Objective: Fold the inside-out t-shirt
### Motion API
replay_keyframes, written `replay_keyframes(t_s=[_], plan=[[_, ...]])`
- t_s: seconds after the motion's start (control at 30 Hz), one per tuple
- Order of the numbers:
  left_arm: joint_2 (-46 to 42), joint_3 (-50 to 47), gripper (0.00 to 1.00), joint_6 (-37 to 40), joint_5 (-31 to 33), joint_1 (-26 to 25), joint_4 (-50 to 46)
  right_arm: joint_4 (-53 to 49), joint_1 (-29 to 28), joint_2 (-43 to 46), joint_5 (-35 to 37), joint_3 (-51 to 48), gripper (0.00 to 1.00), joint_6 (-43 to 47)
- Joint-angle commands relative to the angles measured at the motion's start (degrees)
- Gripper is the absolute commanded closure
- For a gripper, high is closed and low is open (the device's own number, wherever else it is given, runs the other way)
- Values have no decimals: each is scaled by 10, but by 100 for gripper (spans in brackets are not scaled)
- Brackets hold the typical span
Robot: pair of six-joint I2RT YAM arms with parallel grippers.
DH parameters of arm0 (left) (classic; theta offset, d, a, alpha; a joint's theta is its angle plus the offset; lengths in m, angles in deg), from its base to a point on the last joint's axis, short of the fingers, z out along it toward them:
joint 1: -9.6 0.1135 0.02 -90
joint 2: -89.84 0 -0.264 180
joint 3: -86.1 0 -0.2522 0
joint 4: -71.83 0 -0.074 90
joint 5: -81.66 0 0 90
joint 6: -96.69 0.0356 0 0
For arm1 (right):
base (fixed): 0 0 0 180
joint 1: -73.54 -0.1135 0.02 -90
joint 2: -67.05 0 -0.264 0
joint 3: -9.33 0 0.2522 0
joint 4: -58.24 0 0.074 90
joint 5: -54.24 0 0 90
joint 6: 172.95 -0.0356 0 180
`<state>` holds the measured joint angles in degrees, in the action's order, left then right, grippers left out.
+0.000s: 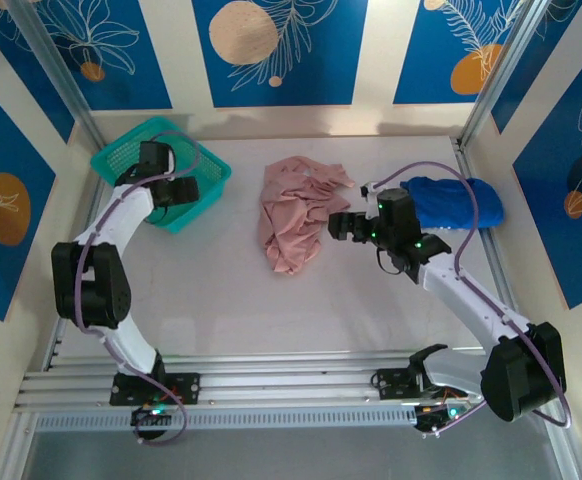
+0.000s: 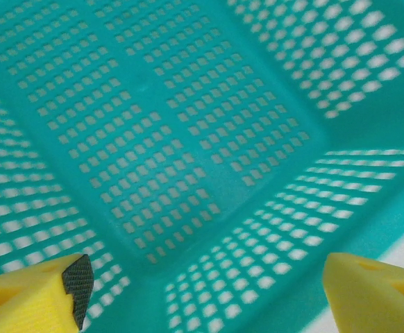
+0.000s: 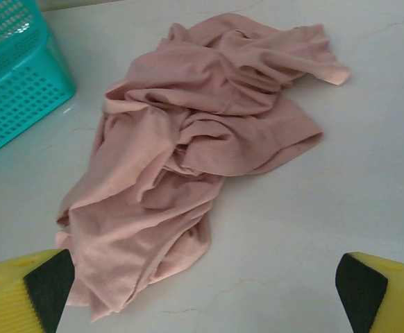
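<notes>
The inside-out t-shirt [image 1: 296,215] lies crumpled in a salmon-pink heap at the middle of the white table, its wrinkled folds [image 3: 188,139] spread out ahead of the right wrist camera. My right gripper [image 1: 343,226] hovers just right of the heap, open, with bare table between its yellow fingers [image 3: 202,291]. My left gripper [image 1: 184,192] is above the teal basket [image 1: 131,140], open and holding nothing [image 2: 202,291]. Below it is the perforated basket floor [image 2: 153,139].
A royal-blue garment [image 1: 456,203] lies bunched at the table's right edge, behind the right arm. The teal basket [image 3: 14,76] stands at the back left, a short gap left of the shirt. Patterned walls enclose the table on three sides.
</notes>
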<state>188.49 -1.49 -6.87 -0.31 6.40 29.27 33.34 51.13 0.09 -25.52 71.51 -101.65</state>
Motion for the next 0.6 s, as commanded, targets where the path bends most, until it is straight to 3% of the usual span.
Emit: replay_keyframes(t_s=[0.0,0.23,0.4,0.57], plan=[[-42,-29,14,0,104,23,-1,13,-7,8,-10,6,1,-8],[-7,-48,13,9,102,62,-6,19,-8,-5,-15,2,1,-11],[18,-40,13,40,178,90,-22,22,-10,-12,-21,1,1,-14],[31,-9,12,54,262,152,-36,21,-10,-23,-29,5,1,-15]])
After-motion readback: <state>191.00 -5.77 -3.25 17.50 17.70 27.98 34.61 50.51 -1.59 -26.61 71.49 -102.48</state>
